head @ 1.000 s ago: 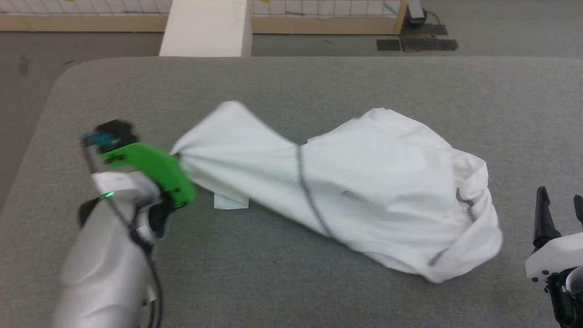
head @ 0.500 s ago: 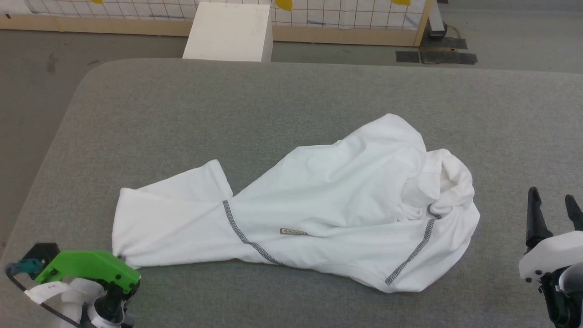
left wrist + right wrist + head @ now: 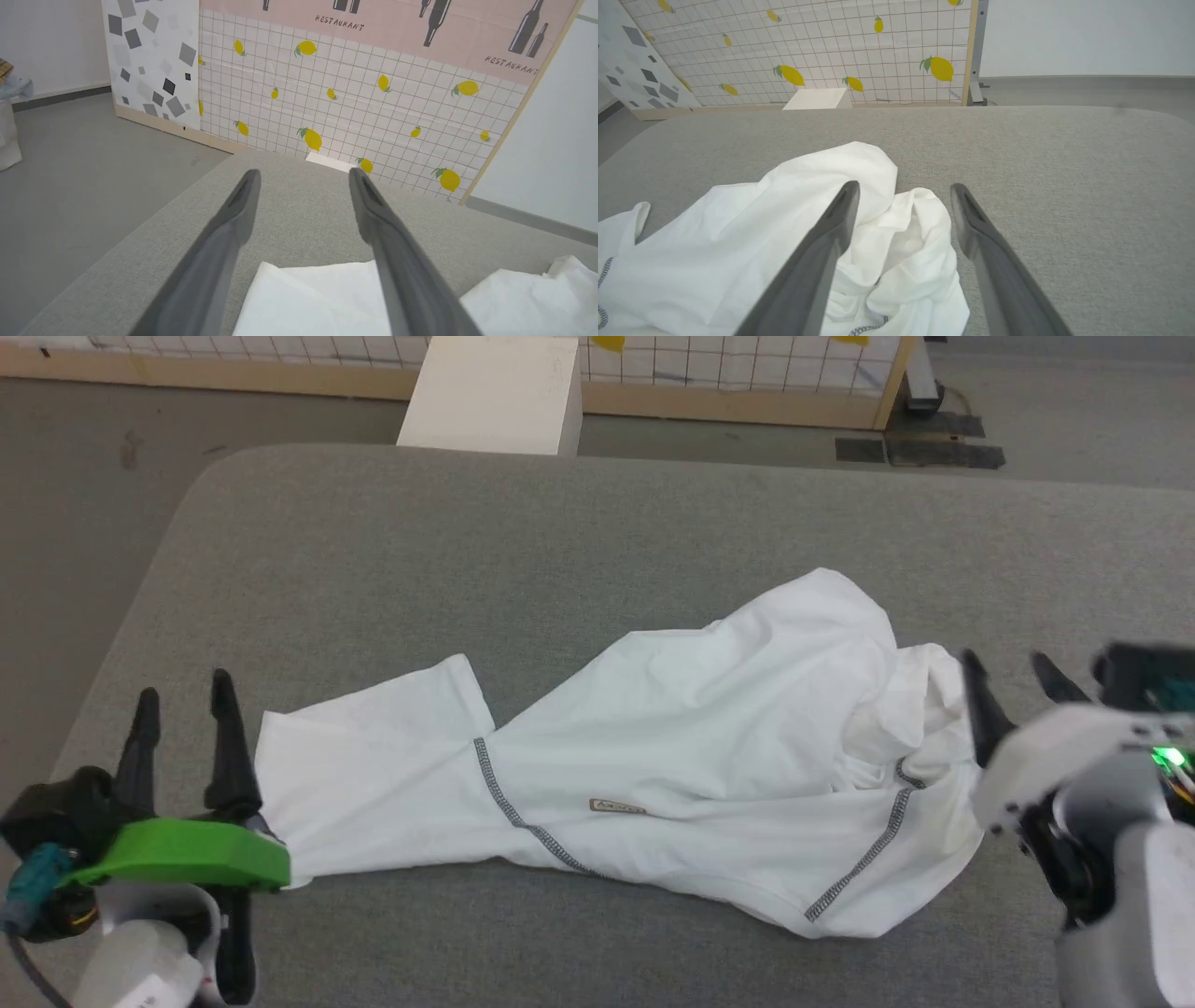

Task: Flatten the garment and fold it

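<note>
**Flattening in hand, no fold yet**

My left jaws stand apart and empty just beside the flatter end of the garment point(image 3: 709, 747). My right jaws, also apart, hover at its bunched end. It lies rumpled on the bench point(image 3: 523, 551). Next, I judge, I should pinch that bunch and draw it outward.

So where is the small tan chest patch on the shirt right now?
In the head view, the patch faces up on the garment near its edge closest to the robot, just right of the dark zigzag seam toward its left end.
</note>
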`<state>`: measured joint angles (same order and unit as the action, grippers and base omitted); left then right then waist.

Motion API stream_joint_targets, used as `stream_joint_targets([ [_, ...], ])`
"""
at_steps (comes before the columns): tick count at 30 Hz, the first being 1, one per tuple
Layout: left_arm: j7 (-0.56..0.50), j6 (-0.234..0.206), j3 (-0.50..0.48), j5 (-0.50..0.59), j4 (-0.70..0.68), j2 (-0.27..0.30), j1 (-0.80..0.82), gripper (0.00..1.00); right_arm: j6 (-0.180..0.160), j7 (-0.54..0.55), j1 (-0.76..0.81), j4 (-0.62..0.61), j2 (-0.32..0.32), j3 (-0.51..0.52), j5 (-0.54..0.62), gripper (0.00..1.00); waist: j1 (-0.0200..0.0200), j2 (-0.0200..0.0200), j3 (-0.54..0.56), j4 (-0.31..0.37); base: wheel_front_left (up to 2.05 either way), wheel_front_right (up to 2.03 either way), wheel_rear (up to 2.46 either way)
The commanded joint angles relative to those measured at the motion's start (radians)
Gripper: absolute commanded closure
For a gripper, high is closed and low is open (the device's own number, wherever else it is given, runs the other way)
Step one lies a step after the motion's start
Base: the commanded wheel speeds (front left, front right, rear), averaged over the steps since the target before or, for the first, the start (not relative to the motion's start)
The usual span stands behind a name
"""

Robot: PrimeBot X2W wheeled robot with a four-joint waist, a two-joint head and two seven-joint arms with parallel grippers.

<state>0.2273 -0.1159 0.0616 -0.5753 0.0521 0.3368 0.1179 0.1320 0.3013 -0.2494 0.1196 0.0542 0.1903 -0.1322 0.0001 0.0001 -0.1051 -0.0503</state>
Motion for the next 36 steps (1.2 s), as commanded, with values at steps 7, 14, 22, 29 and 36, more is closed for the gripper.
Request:
stream_joint_targets([
  [7,0.034,0.045,0.044,0.186,-0.058,-0.066,-0.004,0.00,-0.001,0.273,-0.231,0.100,0.061,-0.177,0.002,0.00,-0.0001,-0.0001,-0.085,-0.042,0.00,0.00,0.00],
  [14,0.034,0.113,0.059,0.259,-0.055,-0.161,0.026,0.00,-0.001,0.451,-0.391,0.226,0.136,-0.321,0.076,0.00,-0.0001,-0.0001,-0.172,-0.089,0.00,0.00,0.00],
  [22,0.034,0.173,0.034,0.302,-0.025,-0.237,0.068,0.00,-0.001,0.541,-0.430,0.343,0.191,-0.475,0.033,0.00,-0.0001,-0.0001,-0.245,-0.133,0.00,0.00,0.00],
  [29,0.034,0.204,0.014,0.321,-0.004,-0.267,0.085,0.00,-0.001,0.522,-0.468,0.369,0.222,-0.472,-0.020,1.00,-0.0001,-0.0001,-0.267,-0.167,0.00,0.00,0.00],
  [36,0.034,0.223,0.024,0.317,0.002,-0.282,0.094,0.00,-0.001,0.441,-0.653,0.392,0.203,-0.355,0.019,1.00,-0.0001,-0.0001,-0.291,-0.218,0.00,0.00,0.00],
])
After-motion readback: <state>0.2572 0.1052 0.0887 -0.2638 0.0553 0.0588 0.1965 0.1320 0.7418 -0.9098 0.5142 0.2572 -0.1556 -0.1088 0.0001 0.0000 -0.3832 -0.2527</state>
